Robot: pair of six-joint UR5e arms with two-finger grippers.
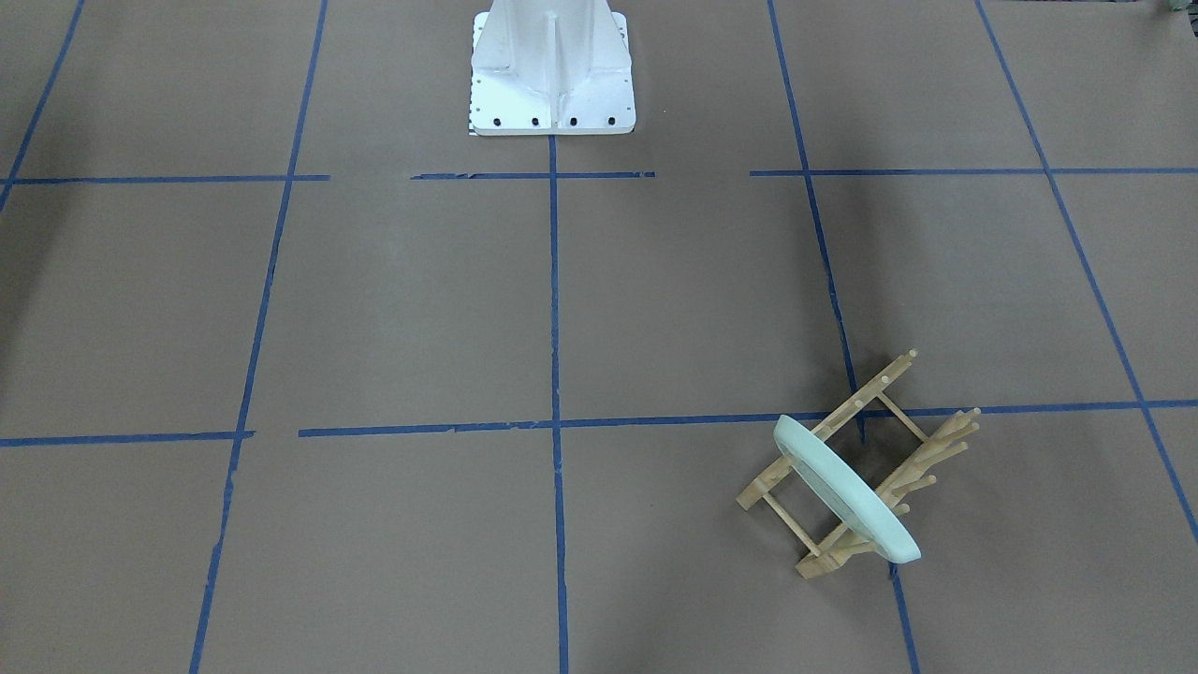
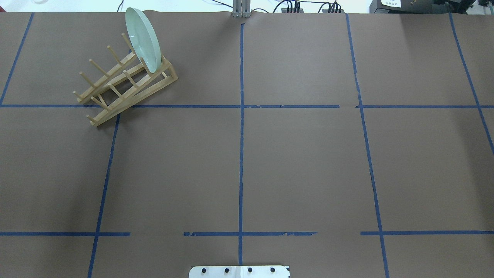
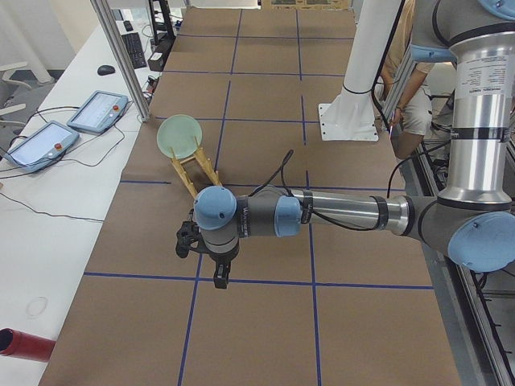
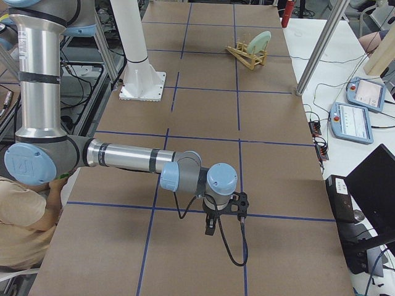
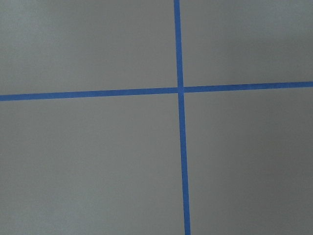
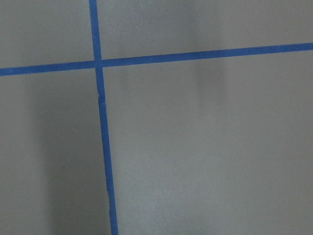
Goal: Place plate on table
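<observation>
Pegs of the light wooden rack (image 2: pixel 168 75) hold the round pale green plate (image 2: pixel 143 40) up on edge, off the flat brown table (image 2: pixel 293 162). I cannot tell if my left gripper (image 3: pixel 220 277) or right gripper (image 4: pixel 210 225) is open

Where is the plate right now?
Overhead view, upper left: the plate stands on edge in the rack, by the far edge of the table.

Plate (image 2: pixel 143 40): smooth, glossy, pale mint finish. Peg rack (image 2: pixel 168 76): light bare wood, matt. Table (image 2: pixel 301 166): brown, matt, paper-like covering. Grid lines (image 2: pixel 241 154): blue tape, ragged in places. Pedestal base (image 1: pixel 552 75): white-painted metal, slight sheen. Left arm (image 3: pixel 346 213): silvery metal tube, blue plastic-looking joint caps.
</observation>
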